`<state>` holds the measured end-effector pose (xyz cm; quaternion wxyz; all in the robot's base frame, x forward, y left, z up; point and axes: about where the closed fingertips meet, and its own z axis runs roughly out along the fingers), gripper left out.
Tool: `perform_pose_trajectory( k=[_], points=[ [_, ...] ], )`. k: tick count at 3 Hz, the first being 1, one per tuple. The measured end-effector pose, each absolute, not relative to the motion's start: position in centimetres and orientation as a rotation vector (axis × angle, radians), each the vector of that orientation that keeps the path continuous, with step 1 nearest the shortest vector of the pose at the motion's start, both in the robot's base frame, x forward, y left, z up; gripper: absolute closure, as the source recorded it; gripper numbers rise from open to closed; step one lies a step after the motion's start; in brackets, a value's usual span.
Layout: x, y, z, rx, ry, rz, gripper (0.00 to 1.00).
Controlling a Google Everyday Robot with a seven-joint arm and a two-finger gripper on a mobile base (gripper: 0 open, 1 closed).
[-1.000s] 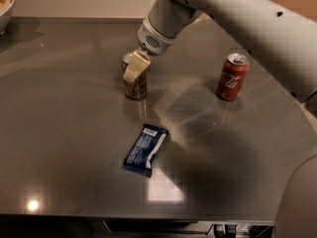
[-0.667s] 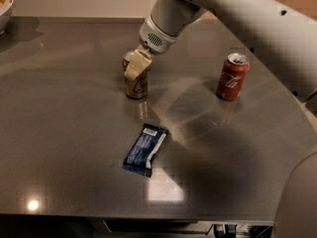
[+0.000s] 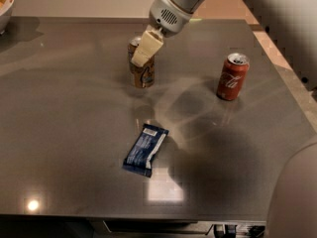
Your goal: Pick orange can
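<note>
**Pincer on the orange can, at the back of the worktop**

Camera view: The grey worktop [image 3: 69, 113] carries three things that stand well apart. The orange can [image 3: 143, 76] is upright in the back middle; its silver top shows to the left of the arm [image 3: 171, 11]. The arm comes down from the upper right. The pincer [image 3: 141, 58] is clamped on the upper part of this can: one cream finger [image 3: 147, 47] lies slanted across the can's front, and the other one is hidden behind it. I cannot tell whether the can's bottom touches the worktop. To the right stands a red Coca-Cola can [image 3: 232, 77], upright. Nearer to the camera, a blue snack packet [image 3: 145, 149] lies flat and slanted. A bowl [image 3: 5, 6] is cut off by the top left corner.
</note>
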<state>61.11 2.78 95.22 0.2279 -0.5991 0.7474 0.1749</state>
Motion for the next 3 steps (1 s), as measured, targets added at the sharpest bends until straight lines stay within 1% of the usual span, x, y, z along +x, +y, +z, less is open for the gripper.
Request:
perform_pose_trajectory(
  k=[2,3],
  points=[
    [59.7,1.6,102.2,-1.756,1.929,0.498,1.0],
    [59.7,1.6,102.3,-1.757,1.927,0.498,1.0]
  ],
)
